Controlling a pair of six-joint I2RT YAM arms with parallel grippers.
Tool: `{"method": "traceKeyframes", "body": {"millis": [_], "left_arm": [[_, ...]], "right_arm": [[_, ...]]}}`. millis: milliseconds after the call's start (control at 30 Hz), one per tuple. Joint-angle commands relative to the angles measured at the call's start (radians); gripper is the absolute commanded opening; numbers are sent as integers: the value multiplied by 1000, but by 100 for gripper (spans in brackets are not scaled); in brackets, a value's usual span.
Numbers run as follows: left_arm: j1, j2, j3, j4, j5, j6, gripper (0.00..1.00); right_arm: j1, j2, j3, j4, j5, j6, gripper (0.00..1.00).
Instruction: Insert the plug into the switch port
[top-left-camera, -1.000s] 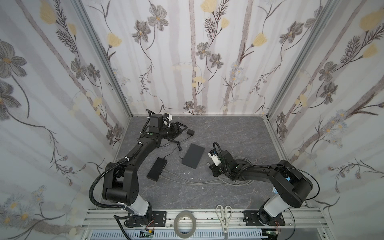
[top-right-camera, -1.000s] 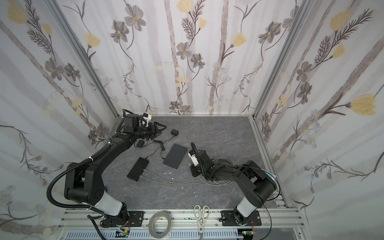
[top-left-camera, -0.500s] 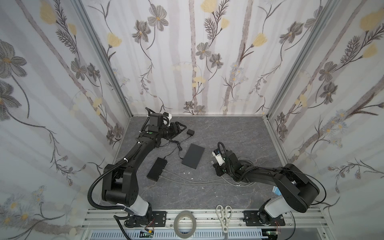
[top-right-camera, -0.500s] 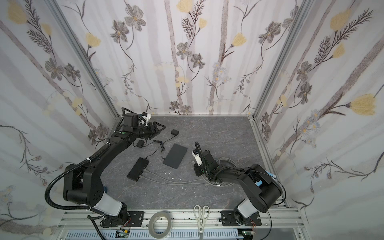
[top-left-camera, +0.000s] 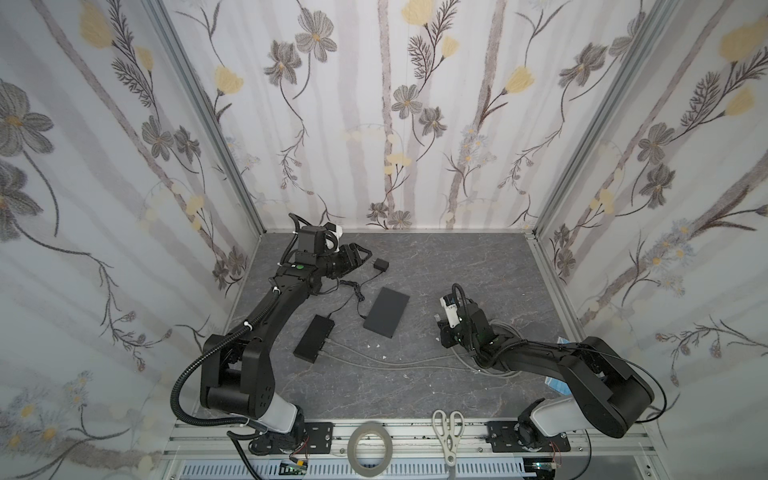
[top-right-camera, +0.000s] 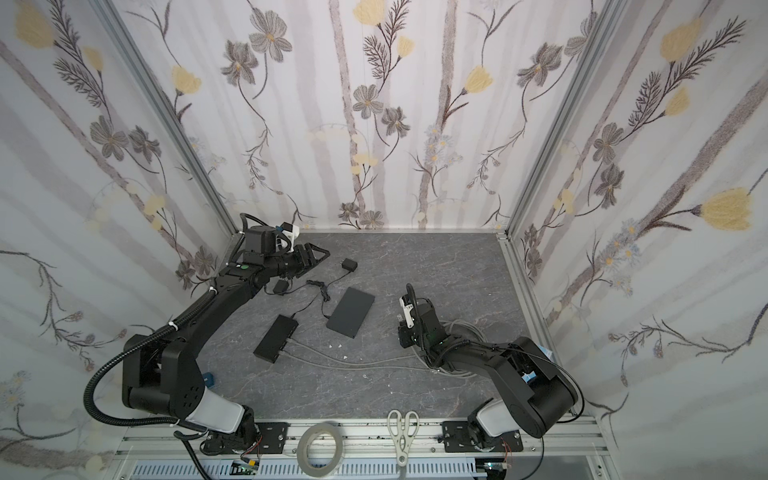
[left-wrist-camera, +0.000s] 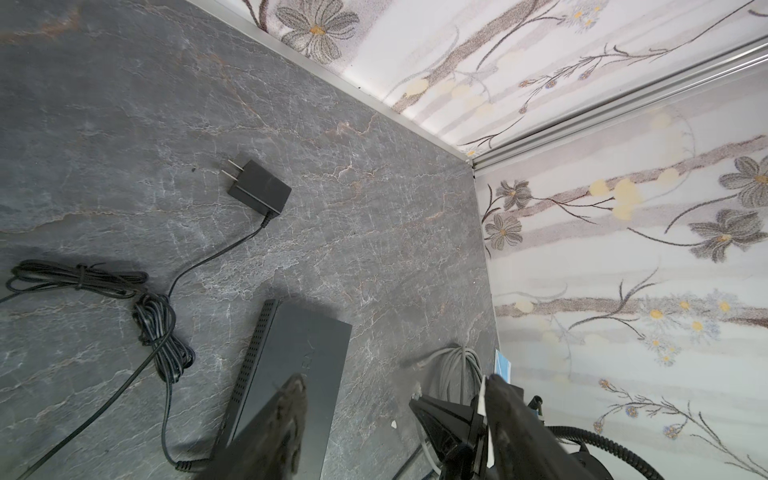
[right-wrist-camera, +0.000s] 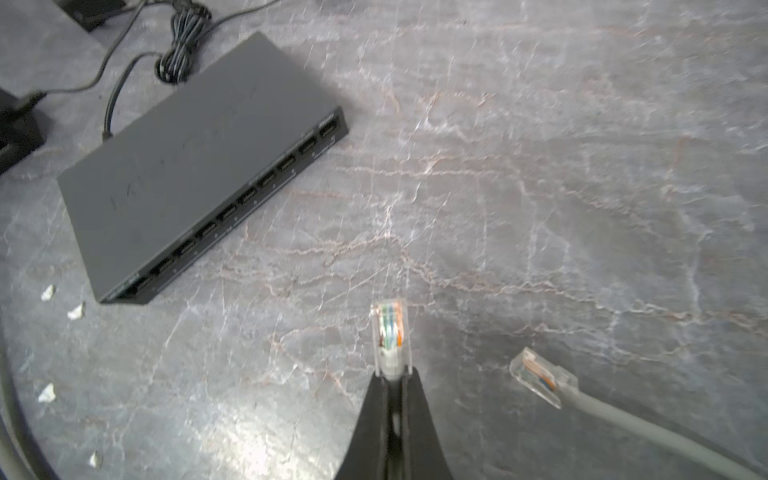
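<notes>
- Pinching the clear plug (right-wrist-camera: 389, 332) by its rear end, the right tool (right-wrist-camera: 392, 376) has both black fingers pressed together on it; coloured wires show through the plug body, which juts out ahead of the tips
- Held plug located over bare grey table (top-left-camera: 457, 266), apart from the switch (right-wrist-camera: 195, 166) and not seated in any port
- Flat black switch lying on the table, with a row of ports (right-wrist-camera: 249, 195) along the long edge that faces the held plug; open table lies between the two
- Loose second plug (right-wrist-camera: 540, 378), clear, on a grey cable (right-wrist-camera: 665, 436), lying on the table just beside the right tool
- Spread left tool (left-wrist-camera: 395, 380), fingers wide apart with nothing between them, held near the back left corner of the table
- Black power adapter (left-wrist-camera: 259, 189), two prongs, lying flat near the left tool; its thin black cord runs to a tied bundle (left-wrist-camera: 158, 324)
- One smaller black box (top-left-camera: 314, 338) on the table to the left of the switch in a top view, grey cables entering its side
- Several white scraps (right-wrist-camera: 48, 293) on the table near one corner of the switch
- Pale scissors (top-left-camera: 448, 432) and tape roll (top-left-camera: 371, 442) side by side on the metal rail at the front edge of the table
</notes>
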Motion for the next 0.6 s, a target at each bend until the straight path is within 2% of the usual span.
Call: {"method": "traceKeyframes", "body": {"millis": [0,133,400,567], "left_arm": [[-1,2,3,5,-1,5,69],[-4,8,-9,46,33,-39,69],[-20,14,-1,31,42,-37,69],[-29,79,27,-5,57,-54,69]], "right_arm": [[-2,-6,46,17,24,20,0],[-1,12,76,0,-10,10,0],[-2,39,87,-39,-124,-39,0],[11,24,67,-33,-129,-27,0]]}}
